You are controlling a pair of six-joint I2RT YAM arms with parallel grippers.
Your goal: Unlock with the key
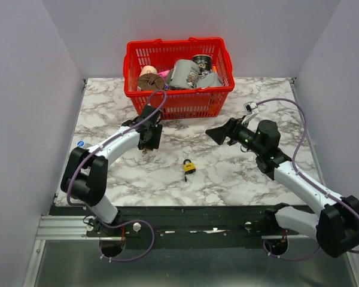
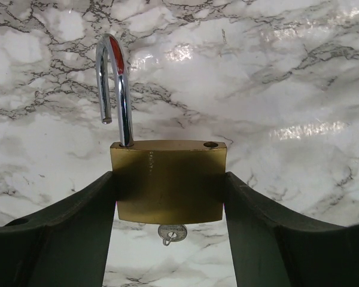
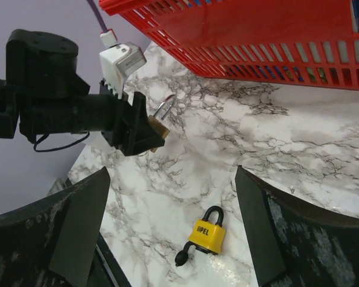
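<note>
The key (image 2: 172,232) sits in the keyway at the bottom of the brass padlock (image 2: 167,182); only its small grey head shows below the body. Above it the shackle (image 2: 116,89) stands open with its short leg clear of its hole, so we judge this lock undone. The left gripper (image 2: 169,203) clamps the brass body by its two narrow sides and holds it over the marble table (image 2: 275,72). That grip leaves both the shackle and the key end free to reach. The right gripper (image 3: 172,170) faces it from well apart, spread wide and empty, so nothing is on the key. Below it a small yellow padlock (image 3: 207,231) lies on the table with its shackle closed. The red basket (image 3: 275,42) stands behind.
</note>
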